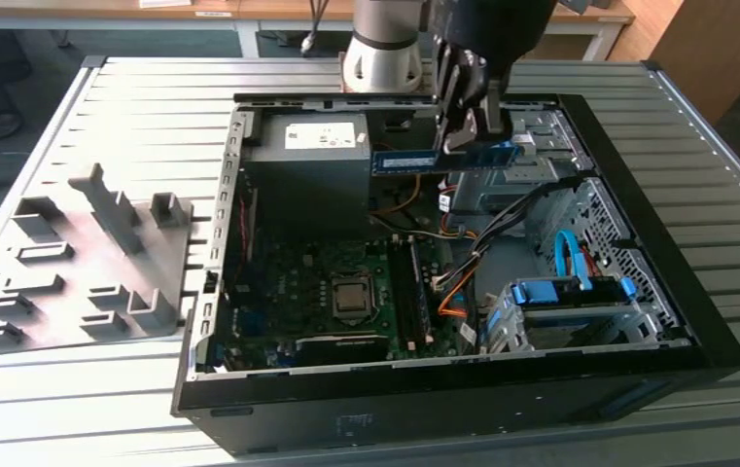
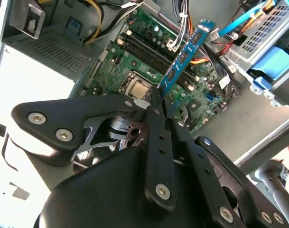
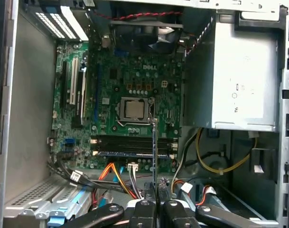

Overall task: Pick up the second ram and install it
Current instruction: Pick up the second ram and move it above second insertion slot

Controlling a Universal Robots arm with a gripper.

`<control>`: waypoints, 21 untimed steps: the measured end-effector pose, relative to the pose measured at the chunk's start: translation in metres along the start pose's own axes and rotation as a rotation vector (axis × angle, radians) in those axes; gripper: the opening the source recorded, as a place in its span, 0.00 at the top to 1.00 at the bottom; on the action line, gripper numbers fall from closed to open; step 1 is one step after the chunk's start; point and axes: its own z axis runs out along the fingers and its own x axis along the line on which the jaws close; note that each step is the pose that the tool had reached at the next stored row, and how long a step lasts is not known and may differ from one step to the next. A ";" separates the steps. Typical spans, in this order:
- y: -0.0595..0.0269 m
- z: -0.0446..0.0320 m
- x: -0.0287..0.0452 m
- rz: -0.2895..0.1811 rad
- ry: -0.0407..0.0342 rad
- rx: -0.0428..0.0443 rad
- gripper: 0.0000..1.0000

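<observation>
The second ram (image 1: 441, 159) is a long blue-green strip held level in the air above the open computer case (image 1: 629, 185), over its far side. My gripper (image 1: 477, 144) is shut on the middle of it. In the second wrist view the ram (image 2: 184, 54) sticks out from the closed fingertips (image 2: 153, 107) toward the motherboard (image 2: 135, 71). In the first wrist view the ram (image 3: 154, 152) shows edge-on as a thin line over the black memory slots (image 3: 135, 142). Another blue strip (image 3: 130, 153) sits seated in one of those slots.
A grey power supply (image 1: 304, 156) fills the case's far corner. Blue drive brackets (image 1: 571, 292) and a drive cage stand on the exterior view's right. Orange and black cables (image 3: 116, 175) run beside the slots. A grey fixture tray (image 1: 85, 263) lies left of the case.
</observation>
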 end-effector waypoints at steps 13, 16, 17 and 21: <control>0.0023 0.0048 0.0021 0.000 -0.0072 0.0002 0.86; 0.0052 0.0059 0.0075 -0.001 -0.0137 0.0004 0.86; 0.0062 0.0064 0.0094 -0.001 -0.0181 0.0006 0.86; 0.0086 0.0085 0.0158 -0.001 -0.0330 0.0010 0.86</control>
